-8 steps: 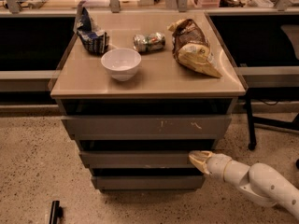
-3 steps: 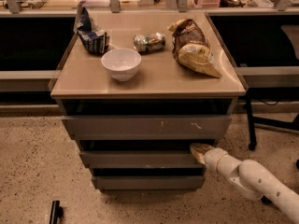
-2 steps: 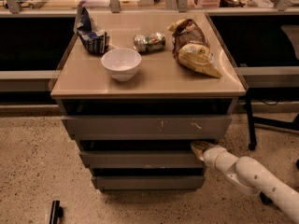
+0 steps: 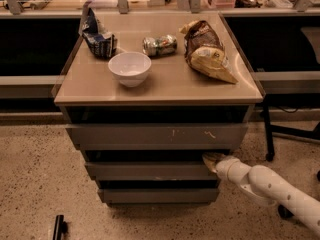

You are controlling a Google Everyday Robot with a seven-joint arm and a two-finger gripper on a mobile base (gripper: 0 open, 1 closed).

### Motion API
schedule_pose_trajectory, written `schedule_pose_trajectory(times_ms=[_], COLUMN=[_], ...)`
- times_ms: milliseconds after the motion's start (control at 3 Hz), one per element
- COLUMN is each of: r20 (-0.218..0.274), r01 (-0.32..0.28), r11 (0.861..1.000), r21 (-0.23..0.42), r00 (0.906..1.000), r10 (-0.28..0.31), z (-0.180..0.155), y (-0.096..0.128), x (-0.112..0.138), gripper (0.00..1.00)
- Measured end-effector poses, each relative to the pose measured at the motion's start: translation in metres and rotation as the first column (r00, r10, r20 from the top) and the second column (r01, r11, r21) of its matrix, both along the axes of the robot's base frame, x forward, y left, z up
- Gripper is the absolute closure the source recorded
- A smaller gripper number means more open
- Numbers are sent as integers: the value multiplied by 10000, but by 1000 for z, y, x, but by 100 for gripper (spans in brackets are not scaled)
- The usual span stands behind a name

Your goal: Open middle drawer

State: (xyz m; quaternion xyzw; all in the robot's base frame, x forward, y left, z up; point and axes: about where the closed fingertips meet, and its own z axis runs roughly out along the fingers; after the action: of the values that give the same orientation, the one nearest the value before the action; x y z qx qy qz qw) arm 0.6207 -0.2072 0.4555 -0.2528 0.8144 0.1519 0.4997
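Observation:
The cabinet [image 4: 70, 96] has three grey drawer fronts stacked. The top drawer [image 4: 125, 136] bears pale scratch marks and sticks out furthest. The middle drawer [image 4: 145, 171] is a plain grey front just below it. The bottom drawer [image 4: 155, 196] is plain and looks narrower. My gripper [image 4: 210, 160], on a white arm [image 4: 270, 189] coming from the lower right, sits at the right end of the middle drawer's top edge, in the dark gap under the top drawer.
On the cabinet top lie a white bowl [image 4: 129, 68], a blue chip bag [image 4: 97, 34], a crushed can [image 4: 159, 45] and a brown chip bag [image 4: 206, 50]. Dark shelving stands left and right. A black chair leg [image 4: 268, 134] is at the right. Speckled floor is in front.
My gripper has moved down and in at the right end of the middle drawer's top edge. The drawers have not visibly moved.

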Motion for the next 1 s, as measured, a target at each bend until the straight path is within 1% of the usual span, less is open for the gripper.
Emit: schedule_pose_trajectory(times_ms=[333, 667, 1000], r20=[-641, -662, -1574], r01=[-199, -208, -473], r11=[9997, 9996, 9989], r21=[-166, -166, 65], r00=[9978, 9976, 9864], r10=[188, 197, 477], z=[-11, -7, -8], y=[0, 0, 1], x=[-6, -6, -27], gripper=[100, 100, 100])
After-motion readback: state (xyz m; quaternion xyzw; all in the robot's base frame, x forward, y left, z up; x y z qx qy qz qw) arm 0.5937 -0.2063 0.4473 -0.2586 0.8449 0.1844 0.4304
